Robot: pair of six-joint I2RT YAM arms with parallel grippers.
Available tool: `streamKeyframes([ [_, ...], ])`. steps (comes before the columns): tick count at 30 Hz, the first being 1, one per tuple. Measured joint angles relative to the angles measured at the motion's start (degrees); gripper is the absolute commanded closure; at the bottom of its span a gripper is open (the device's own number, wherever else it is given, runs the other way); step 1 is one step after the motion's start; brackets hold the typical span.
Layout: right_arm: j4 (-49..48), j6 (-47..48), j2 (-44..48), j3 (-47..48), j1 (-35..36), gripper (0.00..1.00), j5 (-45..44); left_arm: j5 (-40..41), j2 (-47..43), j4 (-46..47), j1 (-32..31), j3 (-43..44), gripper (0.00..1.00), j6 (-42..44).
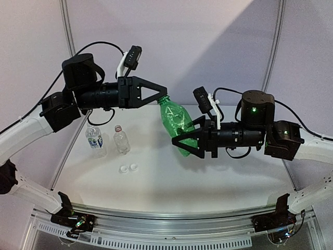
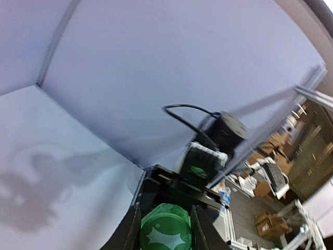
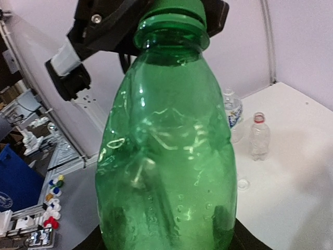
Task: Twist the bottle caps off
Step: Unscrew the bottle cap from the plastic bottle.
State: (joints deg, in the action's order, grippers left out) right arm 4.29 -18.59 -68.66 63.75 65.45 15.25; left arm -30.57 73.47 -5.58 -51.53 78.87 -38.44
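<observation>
The green bottle [image 1: 176, 117] is held up in the air over the middle of the tabletop [image 1: 218, 172], tilted so its neck points to about 11 o'clock. The right gripper [image 1: 183, 139] is closed around its lower body. The left gripper [image 1: 161, 97] is closed tight on the green cap [image 2: 165, 232], one finger on each side of it.

The main risk, as I judge it, is the bottle turning with the cap. Its wall is thin and already shows creases in the right wrist view, so a hard twist could make it spin or buckle inside the right gripper rather than let the thread go. The cap is small and ribbed, and the left fingers could slip round it. The wrist must also turn in line with the tilted neck, or the cap may bind. Once free, the cap could drop and roll.

At 8 o'clock from the green bottle stand the labelled clear bottle [image 1: 95, 139] and the unlabelled clear bottle [image 1: 121, 139], both open, with two white caps [image 1: 128, 167] lying just nearer.

The label is blue and white, with writing too small to read. The green cap's top bears a pale star-shaped mark and no letters.
</observation>
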Motion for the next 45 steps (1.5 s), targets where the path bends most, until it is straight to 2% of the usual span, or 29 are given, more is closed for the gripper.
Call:
streamKeyframes([
  [2,2.12,0.96,-0.31,1.14,0.00,1.00,-4.09,3.37,1.40,-2.89,-0.52,2.23,0.83,-1.36],
  [9,14.10,6.69,-8.17,12.11,0.04,1.00,-24.06,23.61,8.98,-17.40,-1.75,14.60,0.76,-9.79],
  [12,15.19,8.55,-9.75,12.11,0.07,1.00,-28.33,27.50,10.84,-21.07,-1.90,16.04,0.70,-12.07],
  [18,14.95,9.97,-9.68,9.90,0.11,1.00,-30.32,28.68,11.72,-23.76,-2.75,16.26,0.45,-12.76],
  [20,14.56,9.90,-9.46,9.09,0.04,1.00,-30.53,28.46,11.61,-23.91,-3.17,16.17,0.34,-12.37],
  [23,14.08,9.68,-8.61,7.54,0.07,1.00,-30.56,27.82,10.82,-22.91,-3.32,15.02,0.16,-11.19],
  [27,13.64,8.92,-6.67,4.83,0.07,1.00,-30.56,26.60,7.76,-20.15,-3.32,11.78,0.02,-9.51],
  [37,10.19,7.50,-1.36,0.87,0.04,1.00,-27.43,22.77,-2.14,-15.06,-1.81,3.93,0.01,-5.03],
  [45,2.01,6.12,3.17,-5.29,0.04,1.00,-13.07,11.65,-7.08,-6.88,-0.09,-3.48,0.07,-0.81],
])
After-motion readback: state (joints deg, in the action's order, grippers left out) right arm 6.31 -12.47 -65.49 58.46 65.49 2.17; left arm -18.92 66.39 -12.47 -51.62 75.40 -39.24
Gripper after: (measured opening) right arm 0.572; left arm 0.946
